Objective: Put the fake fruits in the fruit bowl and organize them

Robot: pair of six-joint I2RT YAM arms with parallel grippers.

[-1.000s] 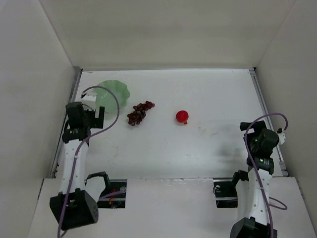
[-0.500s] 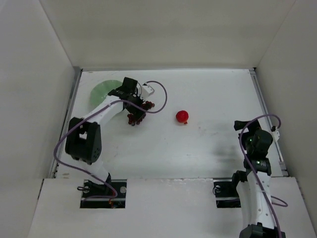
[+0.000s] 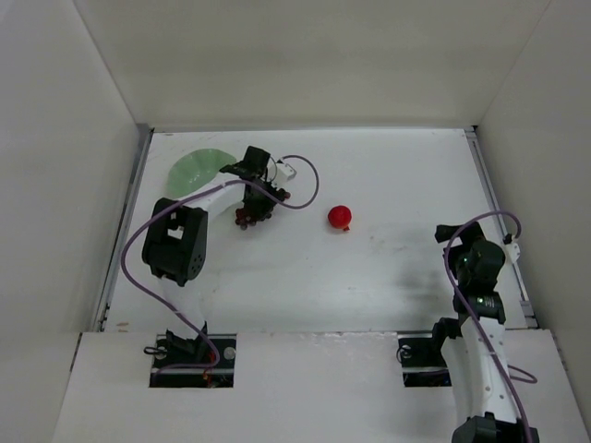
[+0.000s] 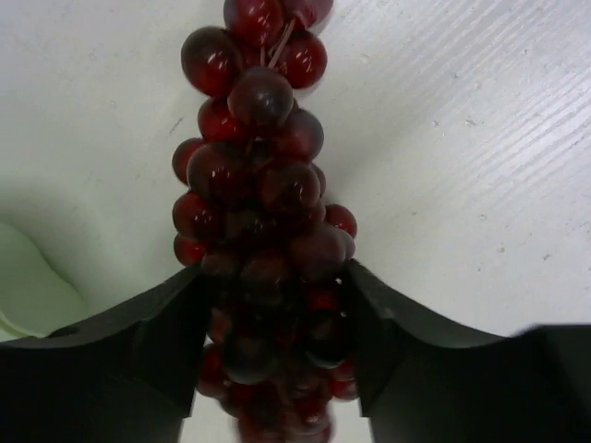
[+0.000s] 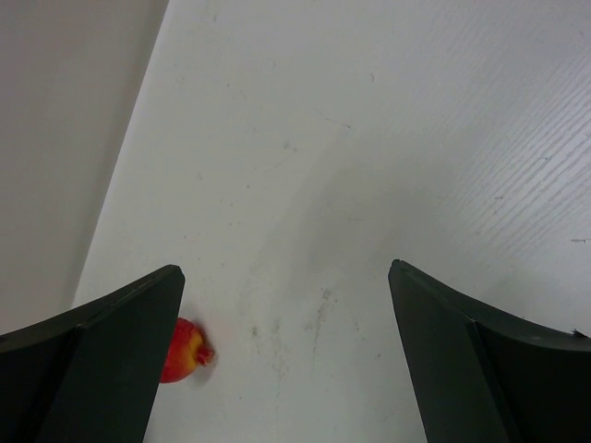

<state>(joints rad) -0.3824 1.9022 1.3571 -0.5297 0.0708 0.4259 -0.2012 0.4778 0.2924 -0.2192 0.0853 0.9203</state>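
My left gripper [image 4: 277, 341] is closed on the grapes [image 4: 263, 185] mid-frame, with the fruit bowl [image 4: 28, 295] at lower left; the bunch looks light and floppy, so I'd squeeze its thick middle.

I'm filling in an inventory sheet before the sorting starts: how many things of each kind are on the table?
bunch of dark red grapes: 1
small red round fruit: 1
mint-green scalloped bowl: 1
Total: 3
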